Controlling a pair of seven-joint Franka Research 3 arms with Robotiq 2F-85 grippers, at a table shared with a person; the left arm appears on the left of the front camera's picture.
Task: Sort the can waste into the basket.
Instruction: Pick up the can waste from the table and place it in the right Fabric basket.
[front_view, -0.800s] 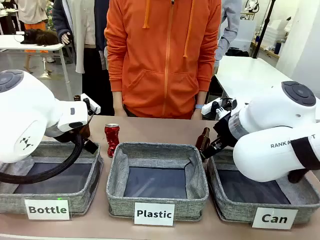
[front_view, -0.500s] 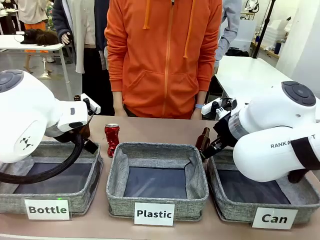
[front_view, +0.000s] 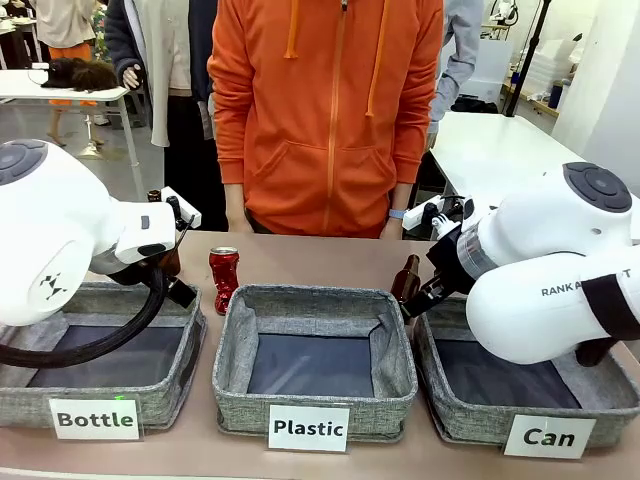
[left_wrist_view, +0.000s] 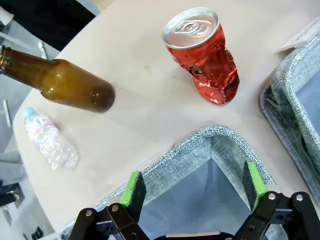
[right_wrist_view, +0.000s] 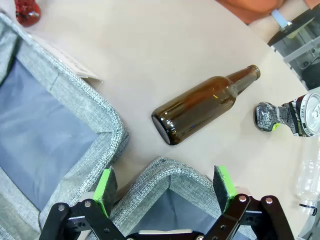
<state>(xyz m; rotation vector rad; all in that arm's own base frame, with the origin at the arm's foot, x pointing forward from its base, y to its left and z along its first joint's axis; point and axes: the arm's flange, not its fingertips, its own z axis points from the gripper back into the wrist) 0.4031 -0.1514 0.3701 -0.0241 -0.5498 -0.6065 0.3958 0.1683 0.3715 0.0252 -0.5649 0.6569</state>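
**A:** What does the front view show of progress?

**B:** Three grey baskets line the near edge of the table. The Can basket sits on the right. Its dark floor looks bare, though the right arm hides part of it. The red can stands upright behind the middle basket, well apart from the Can basket.

**A:** And the left wrist view?

**B:** The left gripper hangs spread wide, holding nothing, over a corner of the Bottle basket. The dented red can stands beyond it, near a brown bottle and a clear plastic bottle.

**A:** The right wrist view?

**B:** The right gripper is likewise fully spread and empty, above a corner of the Can basket. The black can, crumpled, sits on the table past a second brown bottle.

**A:** So how far along is the task?

**B:** Judging by this, nothing is sorted. Both cans are yet to be picked up and dropped in.
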